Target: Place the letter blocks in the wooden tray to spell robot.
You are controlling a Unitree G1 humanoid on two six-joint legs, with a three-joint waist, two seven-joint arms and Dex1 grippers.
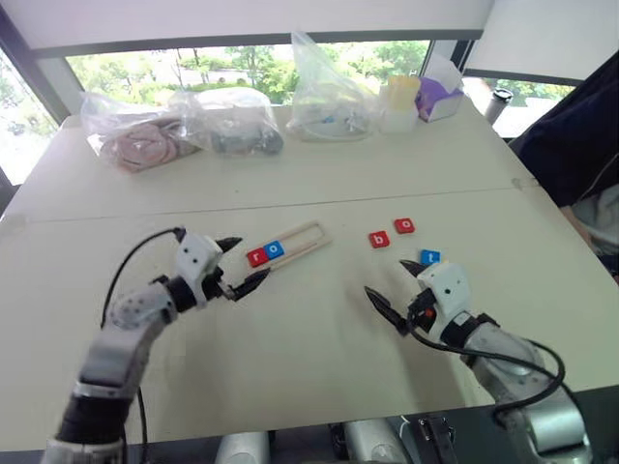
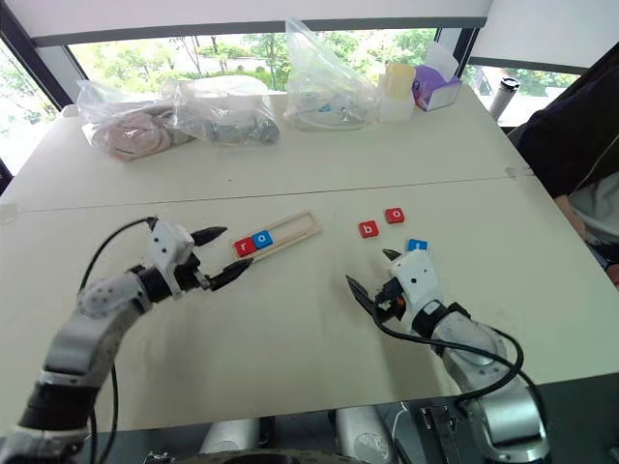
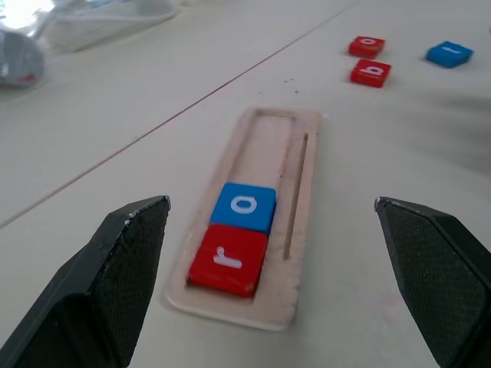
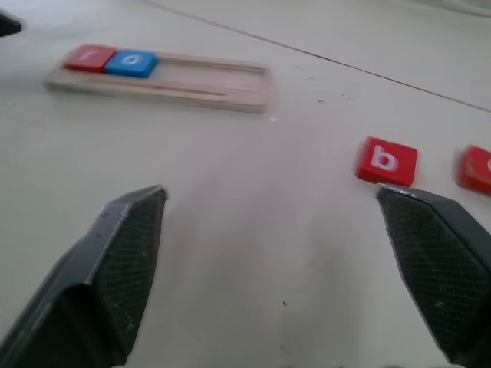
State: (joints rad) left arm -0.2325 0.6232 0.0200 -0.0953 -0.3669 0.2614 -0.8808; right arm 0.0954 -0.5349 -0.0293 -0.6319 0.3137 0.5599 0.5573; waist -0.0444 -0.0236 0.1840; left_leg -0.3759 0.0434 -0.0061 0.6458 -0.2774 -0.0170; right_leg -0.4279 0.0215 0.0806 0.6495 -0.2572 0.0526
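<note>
Left gripper (image 1: pixel 235 267): we see its jaws spread wide and empty, hovering just off the near end of the wooden tray (image 1: pixel 308 237), with nothing between the fingers (image 3: pixel 123 268).
Right gripper (image 1: pixel 394 290): jaws likewise wide apart, holding nothing — it hangs over bare table (image 1: pixel 290 338), near the loose tiles.
Tray: lies at a slant on the table, between the two grippers but closer to the left one.
In the tray: two letter blocks side by side at the end nearest the left gripper — a red "r" (image 1: pixel 256 256) at the very end, a blue "o" (image 1: pixel 275 248) touching it. The rest of the tray is bare wood.
Loose blocks: red "b" (image 1: pixel 378 239) and red "o" (image 1: pixel 404 225) lie near each other on the table, well apart from the tray; the blue "t" (image 1: pixel 429 256) lies just beside the right gripper's wrist.
Far edge: we note clear plastic bags (image 1: pixel 184 126) and a small purple box (image 1: pixel 440 97).
</note>
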